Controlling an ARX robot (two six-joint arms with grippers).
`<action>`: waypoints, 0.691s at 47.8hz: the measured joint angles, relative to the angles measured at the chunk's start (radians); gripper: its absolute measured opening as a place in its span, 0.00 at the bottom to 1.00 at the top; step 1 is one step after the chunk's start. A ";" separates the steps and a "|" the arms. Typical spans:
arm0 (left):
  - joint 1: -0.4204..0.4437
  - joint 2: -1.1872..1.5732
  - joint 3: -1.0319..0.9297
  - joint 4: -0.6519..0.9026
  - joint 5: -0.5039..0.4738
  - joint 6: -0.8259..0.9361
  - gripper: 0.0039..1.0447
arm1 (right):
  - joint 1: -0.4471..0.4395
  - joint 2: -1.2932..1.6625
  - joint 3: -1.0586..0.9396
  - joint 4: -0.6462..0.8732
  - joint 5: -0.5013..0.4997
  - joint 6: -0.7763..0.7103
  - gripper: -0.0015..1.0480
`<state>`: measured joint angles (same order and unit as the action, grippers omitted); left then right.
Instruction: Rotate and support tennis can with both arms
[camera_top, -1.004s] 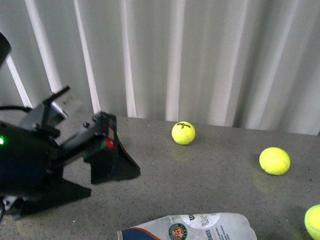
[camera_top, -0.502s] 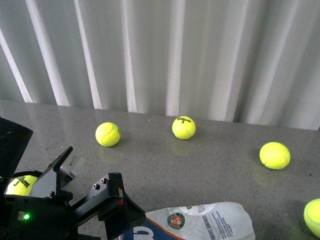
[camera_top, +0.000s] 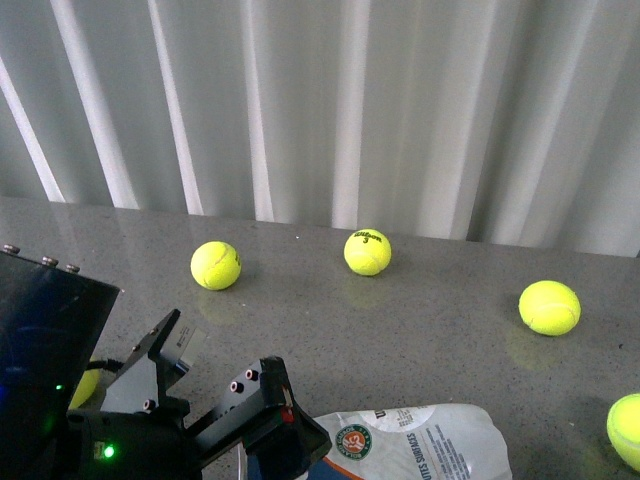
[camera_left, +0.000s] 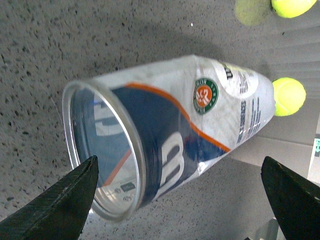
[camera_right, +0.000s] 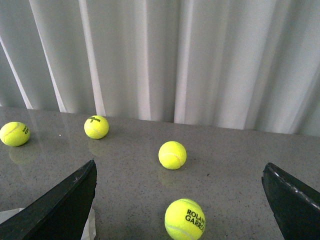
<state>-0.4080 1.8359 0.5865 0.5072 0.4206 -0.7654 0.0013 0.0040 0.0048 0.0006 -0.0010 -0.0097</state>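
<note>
Here's the tennis can (camera_top: 425, 445), lying on its side at the near edge of the front view. The bottom of the frame cuts it off, and the black left arm (camera_top: 50, 380) covers its left end. The left wrist camera shows far more of the can (camera_left: 175, 145): the metal-rimmed mouth faces the lens, and the blue panel, orange stripe and round emblem are in plain sight.

The left gripper (camera_left: 179, 164) is spread wide, with one dark finger (camera_left: 60, 205) by the rim end and the other well off past the far end. Neither touches the can. The right gripper (camera_right: 179, 167) is splayed open too, with a tennis ball in view between its fingers.

The table (camera_top: 450, 340) is grey, speckled and slightly glossy, throwing soft reflections under the balls. Behind it hangs a white pleated curtain (camera_top: 400, 110) across the whole back.

Four yellow-green tennis balls (camera_top: 367, 252) are scattered well apart in the front view. The one at the right edge (camera_top: 626, 430) is cropped, and a yellow patch (camera_top: 85, 385) peeks out behind the left arm. The right arm doesn't appear in the front view.

Only the right wrist view shows the nearest ball (camera_right: 185, 219) stamped "ROLAND GARRO", and a pale scrap (camera_right: 10, 216) in its corner is too cut off to identify.
</note>
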 joint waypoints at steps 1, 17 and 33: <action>-0.004 0.000 -0.007 0.008 0.000 -0.006 0.94 | 0.000 0.000 0.000 0.000 0.000 0.000 0.93; -0.054 0.023 -0.048 0.093 -0.027 -0.068 0.94 | 0.000 0.000 0.000 0.000 0.000 0.000 0.93; -0.079 0.052 -0.049 0.148 -0.055 -0.095 0.56 | 0.000 0.000 0.000 0.000 0.000 0.000 0.93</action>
<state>-0.4866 1.8881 0.5377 0.6552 0.3656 -0.8604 0.0013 0.0040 0.0048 0.0006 -0.0010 -0.0097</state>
